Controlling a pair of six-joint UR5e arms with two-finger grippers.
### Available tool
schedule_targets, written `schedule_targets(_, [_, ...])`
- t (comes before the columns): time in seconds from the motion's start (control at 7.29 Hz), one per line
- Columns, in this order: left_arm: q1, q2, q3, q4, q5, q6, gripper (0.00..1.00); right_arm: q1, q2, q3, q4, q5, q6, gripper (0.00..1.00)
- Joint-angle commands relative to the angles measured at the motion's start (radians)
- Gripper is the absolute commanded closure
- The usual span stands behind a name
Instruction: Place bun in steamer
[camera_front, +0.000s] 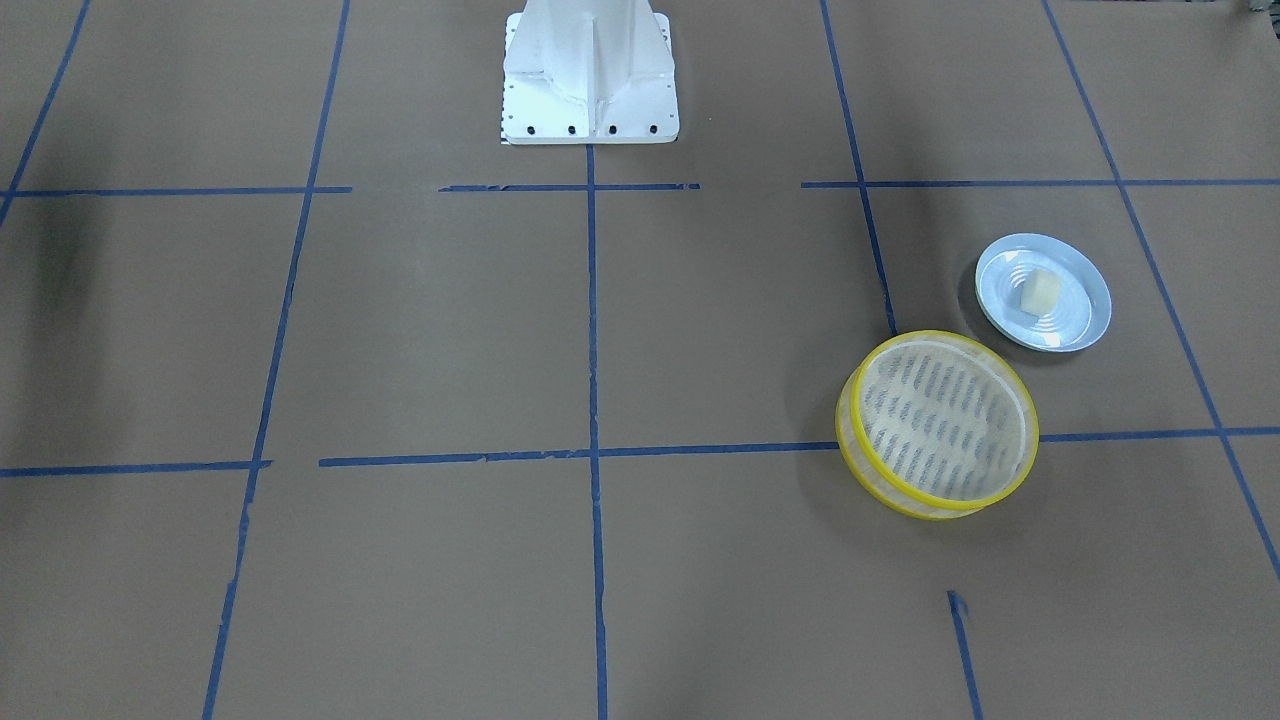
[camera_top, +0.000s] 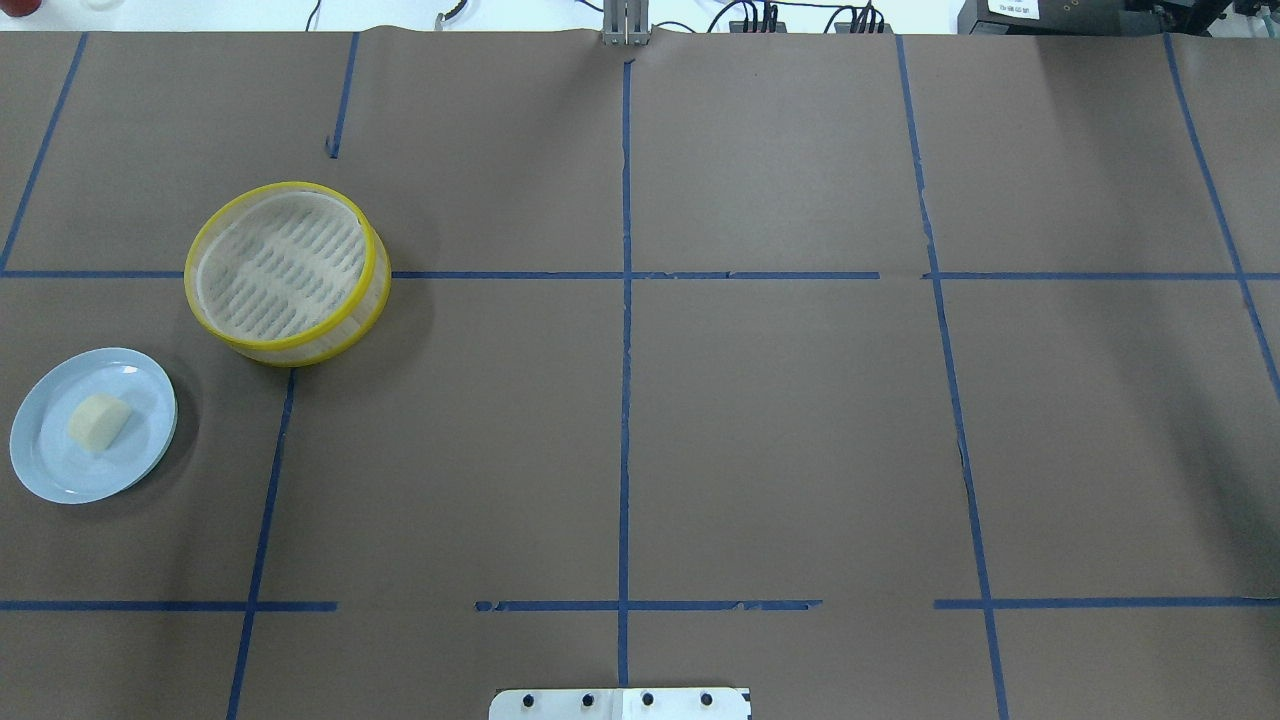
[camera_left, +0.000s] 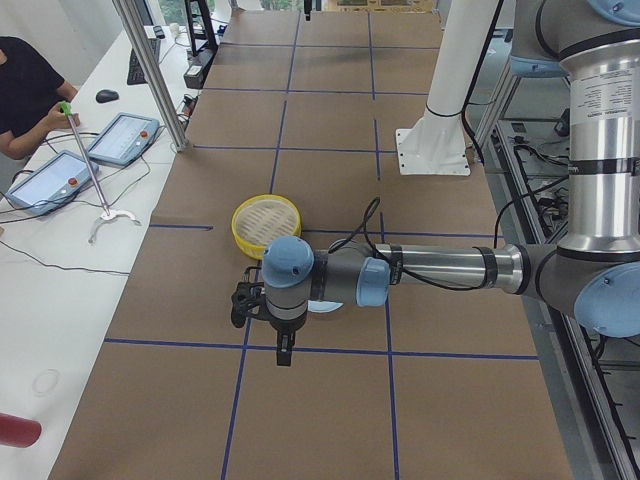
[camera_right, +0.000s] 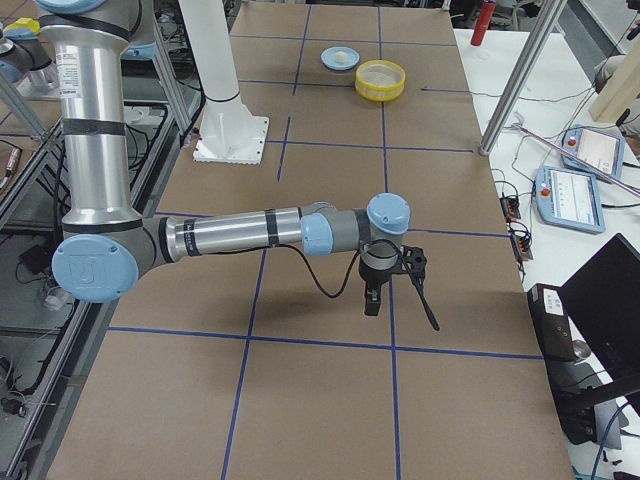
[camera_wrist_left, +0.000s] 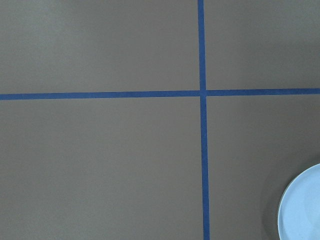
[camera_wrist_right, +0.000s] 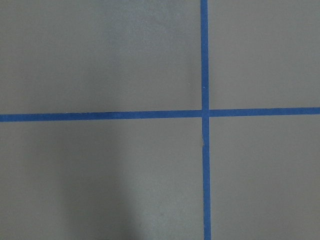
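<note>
The cream-white bun (camera_front: 1038, 293) (camera_top: 98, 421) lies on a pale blue plate (camera_front: 1090, 312) (camera_top: 55, 470) on the robot's left side of the table. The yellow-rimmed steamer (camera_front: 858, 455) (camera_top: 300, 350) stands empty just beyond the plate. My left gripper (camera_left: 283, 352) shows only in the exterior left view, pointing down above the table beside the plate; it is open. My right gripper (camera_right: 372, 300) shows only in the exterior right view, far from both things; it is open too. The left wrist view catches the plate's edge (camera_wrist_left: 305, 210).
The white robot pedestal (camera_front: 590, 70) stands at the table's robot-side edge. Brown paper with a blue tape grid (camera_top: 625, 400) covers the table. An operator's table with tablets (camera_left: 120, 135) and a metal pole (camera_left: 155, 75) runs along the far side.
</note>
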Motion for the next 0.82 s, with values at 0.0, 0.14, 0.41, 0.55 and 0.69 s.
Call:
schedule_targets(0.0, [0.006, -0.003, 0.008, -0.003, 0.0, 0.0, 0.0, -0.001, 0.0, 0.0, -0.001, 0.0, 0.0, 0.0])
schedule_targets(0.14, [0.006, -0.01, -0.001, -0.003, 0.0, -0.002, 0.0, 0.0, 0.0, 0.0, -0.001, 0.0, 0.0, 0.0])
schedule_targets(0.41, [0.026, -0.053, -0.012, -0.022, 0.0, 0.005, 0.0, 0.0, 0.0, 0.0, -0.001, 0.0, 0.0, 0.0])
schedule_targets(0.55, [0.098, -0.081, -0.041, -0.025, 0.0, 0.005, 0.0, 0.0, 0.0, 0.0, -0.001, 0.0, 0.0, 0.0])
schedule_targets(0.69, [0.209, -0.146, -0.053, -0.016, 0.011, -0.006, 0.0, 0.0, 0.0, 0.0, -0.001, 0.0, 0.0, 0.0])
